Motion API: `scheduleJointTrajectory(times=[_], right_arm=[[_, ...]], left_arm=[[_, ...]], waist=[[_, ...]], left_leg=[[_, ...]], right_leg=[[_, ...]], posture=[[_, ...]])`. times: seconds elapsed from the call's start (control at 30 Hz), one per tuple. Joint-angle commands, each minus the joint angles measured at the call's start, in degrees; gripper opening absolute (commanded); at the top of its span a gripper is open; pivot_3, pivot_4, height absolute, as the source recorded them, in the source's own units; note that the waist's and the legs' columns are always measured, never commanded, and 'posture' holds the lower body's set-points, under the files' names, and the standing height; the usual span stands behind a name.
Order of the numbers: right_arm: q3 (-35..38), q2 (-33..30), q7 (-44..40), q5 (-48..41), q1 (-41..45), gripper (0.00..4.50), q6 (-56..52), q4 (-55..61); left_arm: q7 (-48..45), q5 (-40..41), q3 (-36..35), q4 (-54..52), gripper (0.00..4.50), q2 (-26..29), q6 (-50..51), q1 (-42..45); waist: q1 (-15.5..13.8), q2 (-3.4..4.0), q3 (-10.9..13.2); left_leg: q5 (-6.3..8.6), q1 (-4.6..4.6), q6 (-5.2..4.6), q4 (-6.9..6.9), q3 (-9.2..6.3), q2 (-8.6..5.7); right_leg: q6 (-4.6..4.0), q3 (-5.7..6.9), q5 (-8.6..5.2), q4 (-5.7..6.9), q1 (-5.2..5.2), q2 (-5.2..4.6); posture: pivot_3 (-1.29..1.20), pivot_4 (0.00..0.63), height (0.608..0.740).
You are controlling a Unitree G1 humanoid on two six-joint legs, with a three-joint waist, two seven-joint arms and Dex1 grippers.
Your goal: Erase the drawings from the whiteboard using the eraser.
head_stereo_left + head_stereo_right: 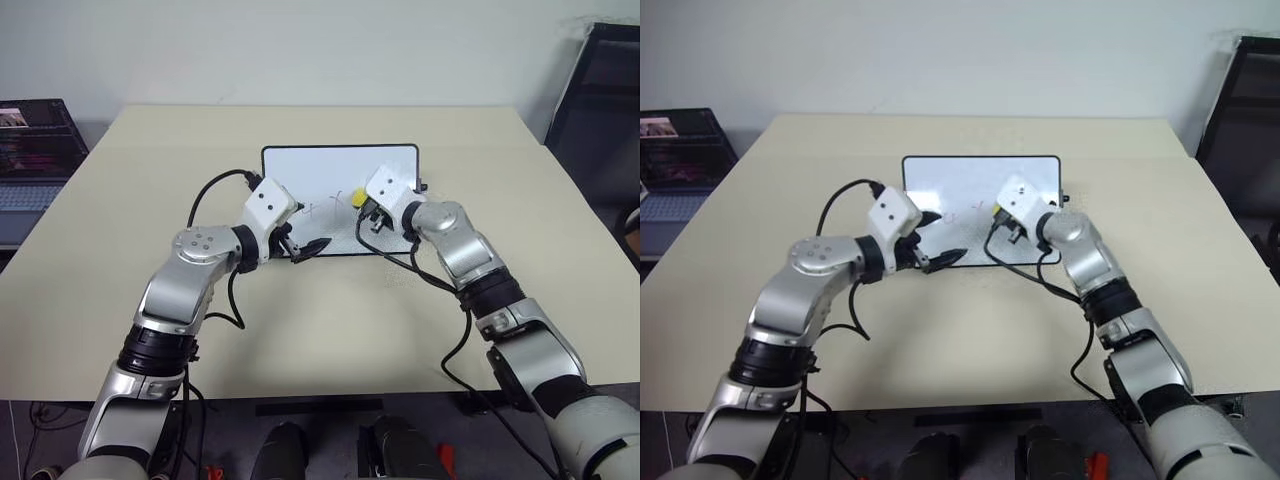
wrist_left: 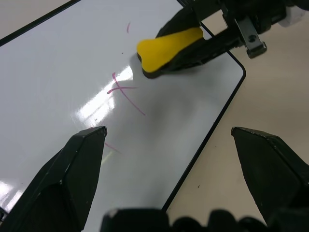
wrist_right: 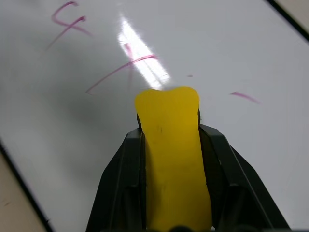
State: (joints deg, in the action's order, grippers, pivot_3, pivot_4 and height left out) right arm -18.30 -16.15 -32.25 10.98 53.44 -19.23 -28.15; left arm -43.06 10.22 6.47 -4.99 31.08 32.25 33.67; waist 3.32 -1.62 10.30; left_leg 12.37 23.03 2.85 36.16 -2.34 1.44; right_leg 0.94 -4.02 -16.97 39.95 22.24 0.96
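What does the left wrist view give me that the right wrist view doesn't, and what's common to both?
Left wrist view alone: the open left tool with its two black fingers spread over the whiteboard's corner, a strip of tan table, and the right tool seen from outside, clamping the eraser.
Right wrist view alone: the "4"-like mark and a short dash.
Both: the yellow eraser, the glossy board with glare, and reddish drawings not yet wiped.

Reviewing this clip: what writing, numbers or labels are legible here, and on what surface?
"4": pinkish-red handwriting on the glossy white black-framed whiteboard, readable at.
"x": a crossed stroke beside it, partly under glare.
A short dash: remnant, unreadable.
No labels on the yellow-and-black eraser.
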Motion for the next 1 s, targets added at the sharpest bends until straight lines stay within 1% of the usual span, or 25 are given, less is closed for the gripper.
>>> scheduleJointTrajectory(times=[0.03,0.17,0.3,0.4,0.57,0.67,0.8,1.0], right_arm=[[0.1,-0.5,2.6,2.6,1.1,1.14,0.9,0.4],[1.7,-0.4,8.5,4.2,3.2,1.14,3.9,-2.6],[1.6,-0.7,8.8,4.4,3.4,1.14,4.8,-4.3],[0.6,-0.9,6.2,4.5,2.7,1.14,3.9,-3.7],[-2.7,-3.3,-1.9,5.3,-0.3,1.14,1.2,0.5],[-3.2,-3.9,-3.4,5.6,-0.8,1.14,0.5,1.6],[-2.1,-3.0,-1.3,5.8,1.2,1.14,1.9,0.0],[-1.4,-0.3,3.6,6.0,6.3,1.14,7.1,-5.8]], left_arm=[[0.4,0.4,-1.1,-1.6,4.5,0.0,-0.8,0.2],[0.5,0.4,-0.9,-1.8,4.5,-0.1,-0.8,-0.1],[0.6,0.5,-0.9,-2.2,4.5,-0.2,-0.7,-0.6],[0.7,0.5,-0.9,-2.3,4.5,-0.3,-0.8,-0.8],[0.8,0.5,-1.0,-2.2,4.5,-0.3,-1.0,-1.1],[0.8,0.5,-1.1,-2.0,4.5,-0.2,-1.2,-1.2],[1.1,0.6,-1.1,-2.0,4.5,-0.2,-1.2,-1.2],[1.6,0.7,-1.0,-3.0,4.5,-0.3,-0.7,-1.7]], waist=[[0.0,0.0,0.0],[0.0,0.0,0.0],[0.0,0.0,0.0],[0.0,0.0,0.0],[0.0,0.0,0.0],[0.0,0.0,0.0],[0.0,0.0,0.0],[0.3,0.0,0.0]], left_leg=[[0.0,0.0,0.0,0.0,0.0,0.0],[0.0,-0.01,0.0,0.0,0.02,-0.01],[0.0,0.01,0.0,-0.04,0.03,-0.01],[0.0,0.01,0.0,-0.05,0.03,-0.01],[0.0,0.0,0.0,-0.04,0.03,-0.01],[0.0,-0.01,0.0,-0.04,0.03,-0.01],[0.0,-0.05,0.0,-0.04,0.05,0.0],[-0.01,-0.07,0.0,-0.03,0.08,0.03]], right_leg=[[0.0,0.0,0.0,0.01,0.0,0.0],[0.0,-0.01,0.0,0.01,0.0,0.0],[0.0,-0.01,0.0,-0.03,0.0,0.0],[0.0,-0.01,0.0,-0.03,0.01,0.0],[0.0,0.0,-0.01,-0.03,-0.01,0.0],[0.01,0.0,-0.01,-0.03,-0.01,0.0],[0.02,-0.01,-0.01,-0.02,-0.03,0.01],[0.02,-0.05,-0.01,-0.01,-0.02,0.02]], posture=[[0.0,0.15,0.74],[0.0,0.15,0.74],[0.0,0.15,0.74],[0.0,0.15,0.74],[0.0,0.15,0.74],[0.0,0.15,0.74],[0.0,0.15,0.74],[0.0,0.15,0.74]])
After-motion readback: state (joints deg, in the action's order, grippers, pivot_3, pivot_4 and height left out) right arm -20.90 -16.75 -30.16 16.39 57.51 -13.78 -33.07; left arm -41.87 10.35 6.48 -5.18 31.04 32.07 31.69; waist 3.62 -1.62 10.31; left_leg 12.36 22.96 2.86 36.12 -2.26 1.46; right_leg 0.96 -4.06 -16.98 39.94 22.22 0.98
